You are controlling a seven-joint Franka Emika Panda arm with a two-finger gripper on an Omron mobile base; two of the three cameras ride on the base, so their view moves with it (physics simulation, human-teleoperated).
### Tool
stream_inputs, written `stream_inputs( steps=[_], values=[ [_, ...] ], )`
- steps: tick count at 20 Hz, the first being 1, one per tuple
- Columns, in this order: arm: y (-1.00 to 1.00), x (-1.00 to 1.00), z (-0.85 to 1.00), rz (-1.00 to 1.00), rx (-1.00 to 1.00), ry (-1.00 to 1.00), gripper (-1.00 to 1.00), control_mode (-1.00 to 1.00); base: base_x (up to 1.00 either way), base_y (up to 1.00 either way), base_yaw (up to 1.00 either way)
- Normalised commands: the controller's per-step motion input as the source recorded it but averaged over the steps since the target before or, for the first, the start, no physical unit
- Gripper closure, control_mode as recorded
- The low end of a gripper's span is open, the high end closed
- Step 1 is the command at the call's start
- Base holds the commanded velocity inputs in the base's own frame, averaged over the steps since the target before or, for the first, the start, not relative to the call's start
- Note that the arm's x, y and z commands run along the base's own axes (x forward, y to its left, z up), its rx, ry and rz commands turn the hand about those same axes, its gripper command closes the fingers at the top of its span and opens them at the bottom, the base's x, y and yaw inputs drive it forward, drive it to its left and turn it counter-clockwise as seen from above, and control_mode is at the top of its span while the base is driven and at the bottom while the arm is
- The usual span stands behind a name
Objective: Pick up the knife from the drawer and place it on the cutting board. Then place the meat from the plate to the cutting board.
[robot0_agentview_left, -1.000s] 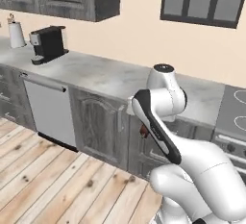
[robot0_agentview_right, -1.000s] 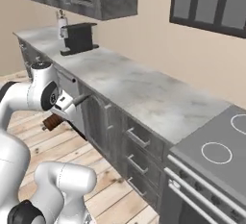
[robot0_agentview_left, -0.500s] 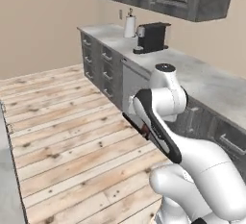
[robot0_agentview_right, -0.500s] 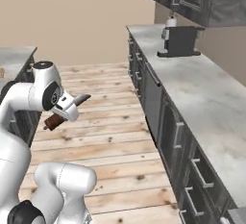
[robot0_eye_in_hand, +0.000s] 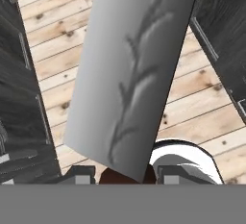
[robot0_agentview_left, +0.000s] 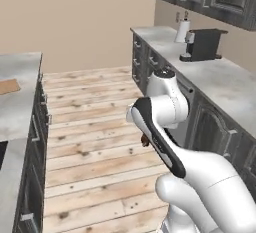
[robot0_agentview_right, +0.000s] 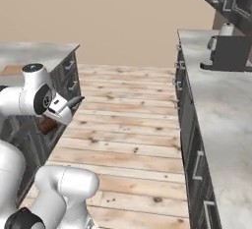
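At the end of the folded arm, low over the floor, the gripper (robot0_agentview_right: 63, 112) is clamped on the knife (robot0_agentview_right: 48, 125): in the right base view its reddish-brown handle pokes out below the hand and the thin dark blade (robot0_agentview_right: 76, 100) points away on the other side, and in the hand view the wide grey blade (robot0_eye_in_hand: 132, 69) runs up from between the fingertips. It is carried tucked close to the robot's body, probably to keep it steady while the base travels. The cutting board (robot0_agentview_left: 9, 86), a tan rectangle, lies on the grey marbled counter (robot0_agentview_left: 17, 107) at the far left, well apart from the gripper; placing the knife there looks like the step in hand. Pale wooden floor planks (robot0_agentview_right: 128, 125) run between two rows of dark grey cabinets, and a coffee machine (robot0_agentview_left: 202, 44) stands on the right-hand counter against a beige wall.
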Motion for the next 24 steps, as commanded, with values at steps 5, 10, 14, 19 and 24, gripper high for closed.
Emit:
stream_inputs(
  steps=[5,10,14,19,24],
  values=[
    [0.00,0.00,0.00,0.00,0.00,0.00,1.00,1.00,1.00,-0.93,0.15],
    [0.00,0.00,0.00,0.00,0.00,0.00,1.00,1.00,1.00,0.04,0.05],
    [0.00,0.00,0.00,0.00,0.00,0.00,1.00,1.00,1.00,0.36,0.00],
    [0.00,0.00,0.00,0.00,0.00,0.00,1.00,1.00,1.00,0.56,0.10],
    [0.00,0.00,0.00,0.00,0.00,0.00,1.00,1.00,1.00,0.52,0.34]
  ],
)
